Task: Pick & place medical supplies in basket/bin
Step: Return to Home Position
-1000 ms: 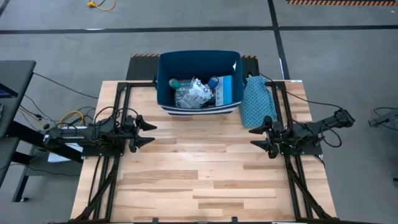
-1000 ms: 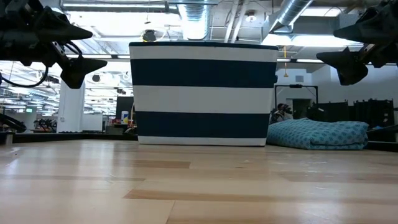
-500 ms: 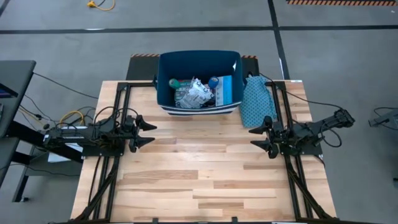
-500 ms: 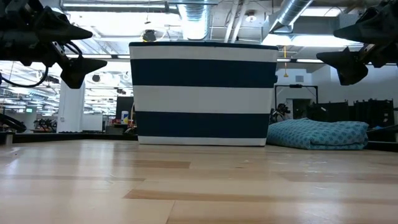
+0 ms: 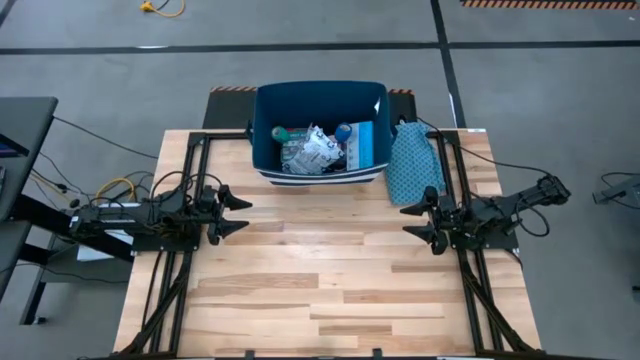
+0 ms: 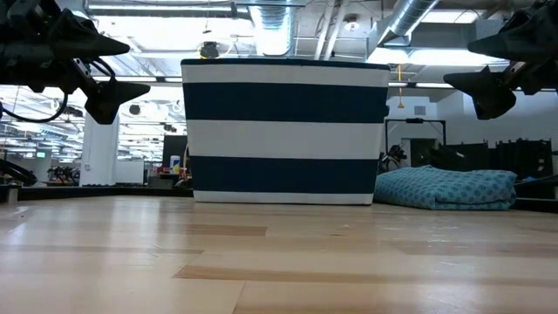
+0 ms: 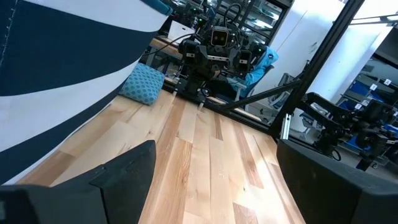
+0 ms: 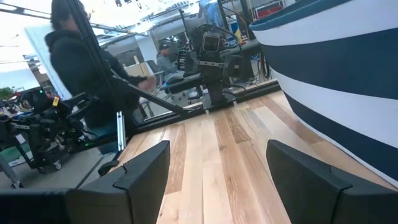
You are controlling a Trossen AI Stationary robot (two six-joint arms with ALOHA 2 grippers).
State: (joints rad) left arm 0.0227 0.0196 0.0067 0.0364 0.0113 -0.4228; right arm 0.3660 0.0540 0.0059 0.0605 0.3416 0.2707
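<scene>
The left gripper [image 5: 243, 214] and right gripper [image 5: 405, 221] hang wide open and empty, facing each other, with the bin [image 5: 262, 130] of supplies [image 5: 318, 148] beyond and midway between them.

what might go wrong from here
1. The teal dotted cloth lies beside the dark navy striped fabric bin, close to the open right gripper; a reach toward the bin might snag it.
2. White-blue printed packets sit heaped in the bin; a knock may spill them.
Left gripper waits apart.
</scene>
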